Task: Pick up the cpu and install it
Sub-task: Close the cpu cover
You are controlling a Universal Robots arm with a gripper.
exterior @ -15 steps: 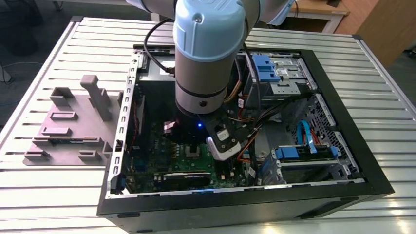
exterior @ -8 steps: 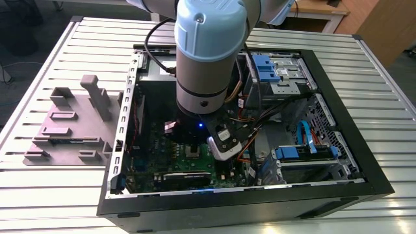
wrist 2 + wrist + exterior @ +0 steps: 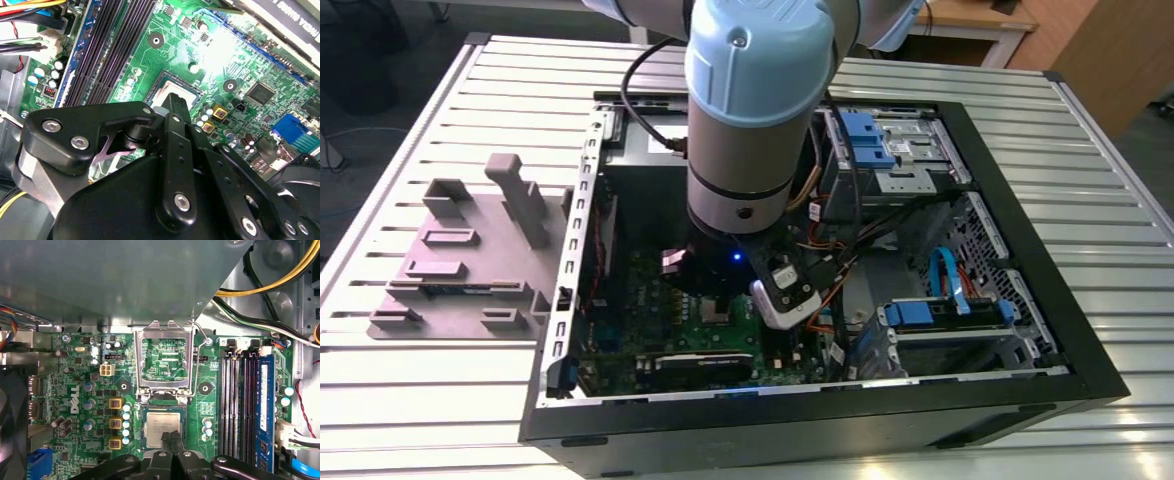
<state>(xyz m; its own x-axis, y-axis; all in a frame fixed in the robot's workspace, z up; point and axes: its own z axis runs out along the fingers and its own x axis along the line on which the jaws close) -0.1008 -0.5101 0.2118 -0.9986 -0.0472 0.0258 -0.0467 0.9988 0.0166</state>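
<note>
Worktop: a slatted metal worktop (image 3: 1121,200) is seen in the exterior view, carrying the case and the tray.
Computer case: an open black computer case (image 3: 787,430) lies on its side on the worktop, with drive bays and cables seen toward the exterior view's right.
Arm: the robot arm (image 3: 754,110) is lowered into the case from above.
Tray: a mauve-grey plastic tray (image 3: 460,312) with upright blocks is set just beside the case, on the exterior view's left.
Motherboard: a green motherboard (image 3: 75,385) is mounted on the case floor, with memory slots (image 3: 235,400) beside the socket.
Gripper: the gripper (image 3: 170,436) is positioned directly over the cpu, its tips at the near edge of the chip.
Jaws: the jaws are seen drawn together, nothing held between them.
Socket bracket: the metal bracket (image 3: 163,330) is swung open, clear of the socket.
Cpu: the cpu (image 3: 161,424) is seated flat in the socket, silver top upward, as shown in both wrist views.
</note>
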